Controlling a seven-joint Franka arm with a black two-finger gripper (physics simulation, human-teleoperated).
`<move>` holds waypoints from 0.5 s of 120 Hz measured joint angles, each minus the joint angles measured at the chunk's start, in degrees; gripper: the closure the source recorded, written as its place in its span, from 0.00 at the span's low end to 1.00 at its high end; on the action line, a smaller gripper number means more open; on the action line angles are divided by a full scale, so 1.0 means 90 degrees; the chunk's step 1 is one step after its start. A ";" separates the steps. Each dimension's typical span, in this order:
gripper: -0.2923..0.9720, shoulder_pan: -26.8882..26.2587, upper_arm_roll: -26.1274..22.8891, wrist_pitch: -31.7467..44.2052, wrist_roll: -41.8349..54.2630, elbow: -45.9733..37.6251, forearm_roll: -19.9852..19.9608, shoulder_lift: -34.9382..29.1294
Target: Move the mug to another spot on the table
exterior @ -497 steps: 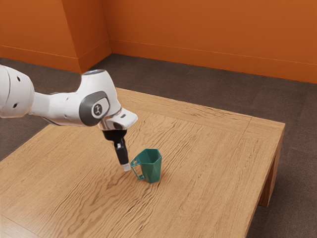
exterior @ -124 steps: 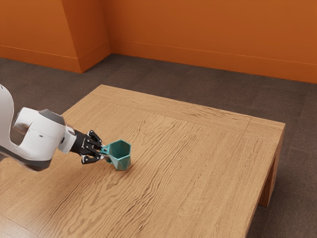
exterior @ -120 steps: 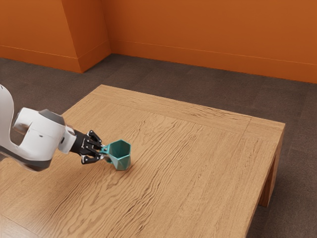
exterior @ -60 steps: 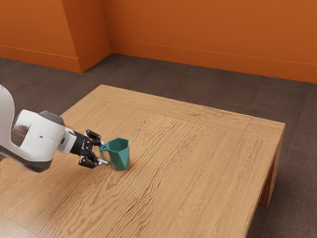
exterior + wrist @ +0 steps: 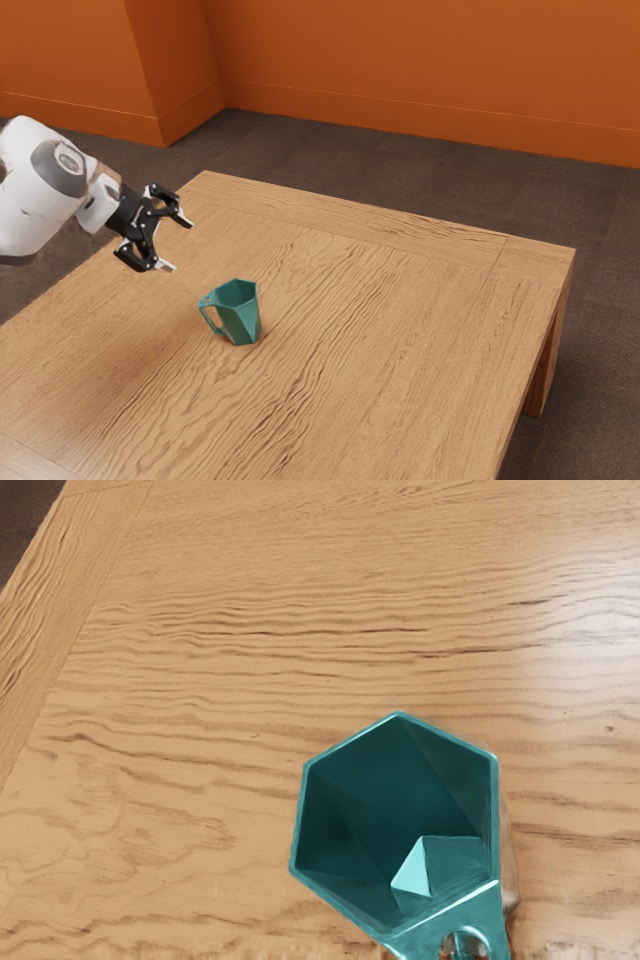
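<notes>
Your hand (image 5: 170, 240) hangs open over the tabletop (image 5: 420, 330), well apart from the teal mug (image 5: 236, 312). Mug stands upright on the tabletop, handle toward the exterior view's left.

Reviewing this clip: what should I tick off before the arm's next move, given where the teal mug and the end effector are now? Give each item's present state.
1. End effector open and holding nothing: ok.
2. End effector clear of the teal mug, raised above the table and off toward the exterior view's left: ok.
3. Mug upright, base on the wooden table: ok.
4. Mug well in from every table edge: ok.
5. Mug in a different spot from 4.1 s ago, now nearer the exterior view's left: ok.
6. Mug interior free of contents, by the wrist view: ok.
</notes>
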 joint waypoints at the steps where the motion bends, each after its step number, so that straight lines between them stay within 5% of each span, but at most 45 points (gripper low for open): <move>1: 0.25 -0.0020 -0.0003 -0.0051 -0.0088 0.0080 0.0194 0.0006; 14: 0.24 -0.0494 -0.0016 -0.0869 -0.1274 0.1066 0.2299 0.0127; 29: 0.24 -0.1159 -0.0011 -0.2078 -0.2606 0.2091 0.3928 0.0271; 47: 0.23 -0.1965 0.0012 -0.3151 -0.3929 0.2903 0.5112 0.0473; 60: 0.23 -0.2491 0.0092 -0.3706 -0.4694 0.3319 0.5349 0.0513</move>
